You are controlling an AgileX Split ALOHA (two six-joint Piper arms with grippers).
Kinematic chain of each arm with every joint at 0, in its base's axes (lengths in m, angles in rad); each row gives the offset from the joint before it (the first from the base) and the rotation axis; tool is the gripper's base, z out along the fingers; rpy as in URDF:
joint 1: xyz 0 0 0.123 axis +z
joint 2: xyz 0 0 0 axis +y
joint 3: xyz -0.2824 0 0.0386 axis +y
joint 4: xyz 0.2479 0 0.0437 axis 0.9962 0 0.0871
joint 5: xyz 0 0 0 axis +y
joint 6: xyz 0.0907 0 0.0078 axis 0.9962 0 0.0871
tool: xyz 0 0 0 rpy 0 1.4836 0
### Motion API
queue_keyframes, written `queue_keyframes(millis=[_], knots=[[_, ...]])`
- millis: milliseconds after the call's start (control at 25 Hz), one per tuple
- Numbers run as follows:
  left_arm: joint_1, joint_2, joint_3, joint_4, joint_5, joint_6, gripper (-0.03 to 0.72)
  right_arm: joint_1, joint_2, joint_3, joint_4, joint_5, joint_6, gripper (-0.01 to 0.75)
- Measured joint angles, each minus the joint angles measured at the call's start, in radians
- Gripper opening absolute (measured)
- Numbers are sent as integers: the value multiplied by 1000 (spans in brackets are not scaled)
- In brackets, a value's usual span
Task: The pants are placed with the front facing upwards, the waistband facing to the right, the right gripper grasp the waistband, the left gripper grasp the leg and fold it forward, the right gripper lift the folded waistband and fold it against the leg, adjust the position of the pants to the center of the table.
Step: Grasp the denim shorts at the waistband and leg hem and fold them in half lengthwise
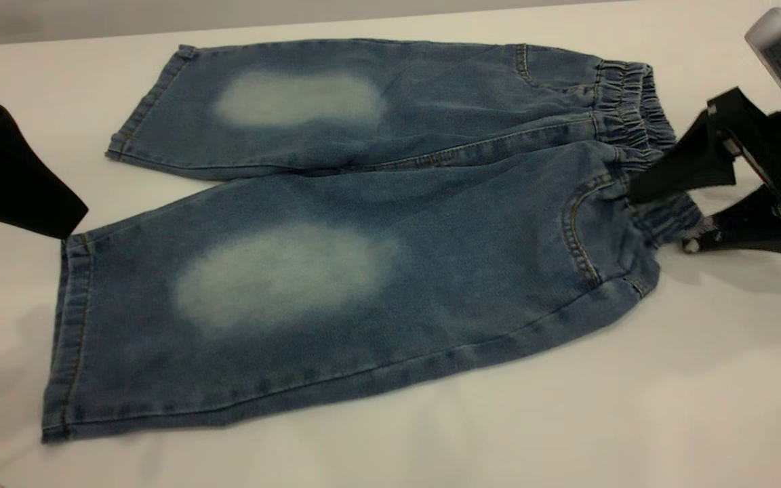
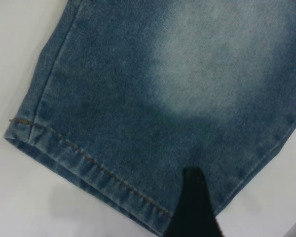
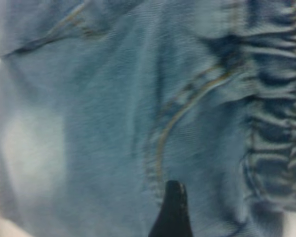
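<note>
White table (image 1: pixel 702 407) fills the frame. We see the pants (image 1: pixel 363 271) spread flat, front up, long axis left to right, waistband (image 1: pixel 634 115) at right, hems at left. Right gripper (image 1: pixel 662 213), fingers parted, straddles the waistband at right centre. Left gripper (image 1: pixel 58 224) hangs at the left edge above the near hem; its fingers we cannot tell.

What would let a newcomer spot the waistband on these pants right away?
Start from the white table and the blue denim pants spread flat across it. Follow the legs to their right end, where the right gripper straddles the edge: that is the waistband. Unlike the flat stitched leg hems at the left, it is gathered and ruched.
</note>
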Motion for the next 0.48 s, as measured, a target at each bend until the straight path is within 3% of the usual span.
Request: queue_keyframes(millis=[200,480], knots=[[0,0,0,0,0,0,494,0,-2,0,-45,-9,39,547],[0,0,0,0,2,0,494,0,-4,-9,56,-66,-14,547]])
